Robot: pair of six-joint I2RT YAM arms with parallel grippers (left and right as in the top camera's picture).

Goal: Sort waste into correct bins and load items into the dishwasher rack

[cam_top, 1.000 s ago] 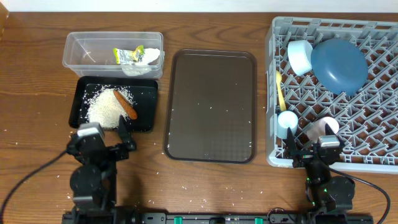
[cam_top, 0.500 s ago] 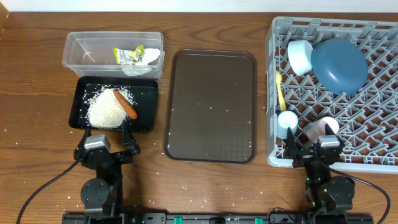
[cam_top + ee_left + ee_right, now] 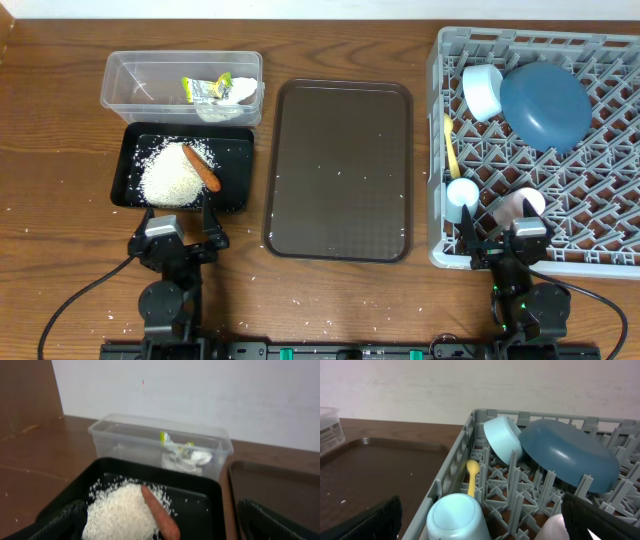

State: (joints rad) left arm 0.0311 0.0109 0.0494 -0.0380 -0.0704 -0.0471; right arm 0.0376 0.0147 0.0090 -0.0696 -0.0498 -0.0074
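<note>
- Left tool (image 3: 178,225): fingers wide apart, holding nothing, at the near edge of the black tray (image 3: 235,150).
- Right tool (image 3: 498,238): fingers wide apart, empty, at the near left corner of the dishwasher rack (image 3: 600,230).
- Black tray: rice heap (image 3: 168,178) with the carrot piece (image 3: 201,166) lying on it.
- Clear tub (image 3: 125,85), just behind the black tray: crumpled wrapper (image 3: 208,89) inside.
- Rack, far side: blue bowl (image 3: 545,105) and white bowl (image 3: 482,90), both tilted.
- Rack, left wall: yellow spoon (image 3: 450,145).
- Rack, front: blue cup (image 3: 462,195) and pink-and-white cup (image 3: 520,205).
- Brown serving tray (image 3: 340,170): between bins and rack, a few stray grains on it.
</note>
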